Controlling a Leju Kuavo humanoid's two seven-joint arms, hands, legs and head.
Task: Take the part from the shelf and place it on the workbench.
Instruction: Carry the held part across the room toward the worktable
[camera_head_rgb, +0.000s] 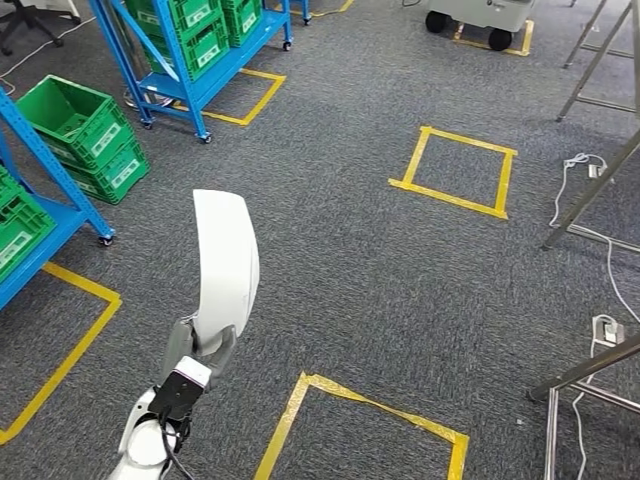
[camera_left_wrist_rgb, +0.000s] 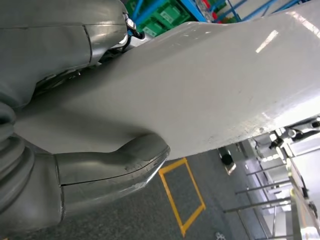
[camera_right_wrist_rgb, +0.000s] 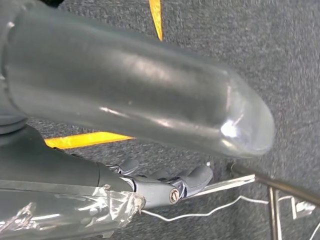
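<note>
Head view is looking down on a grey, coarse-woven carpet floor (camera_head_rgb: 355, 260) that is carrying squares of yellow tape (camera_head_rgb: 454, 170). At the left, blue steel shelves on castors (camera_head_rgb: 198, 95) are holding green ribbed plastic crates (camera_head_rgb: 81, 130), and slanting metal frame legs (camera_head_rgb: 592, 180) with loose white cables (camera_head_rgb: 577, 165) are standing at the right.

Low on the left, the smooth, white, curved plastic shell part (camera_head_rgb: 224, 265) is standing upright above the floor, well apart from the shelves. The left hand (camera_head_rgb: 198, 345) is gripping it at its lower end, with the silver arm coming up beneath. In the left wrist view the part (camera_left_wrist_rgb: 211, 85) is running as a broad, glossy, lightly scuffed panel, pressed between the thick grey thumb (camera_left_wrist_rgb: 124, 167) on one face and darker fingers on the other.

In the right wrist view the right hand (camera_right_wrist_rgb: 151, 150) is hanging over the carpet, glossy thumb and dark fingers stretched out straight, holding nothing.
</note>
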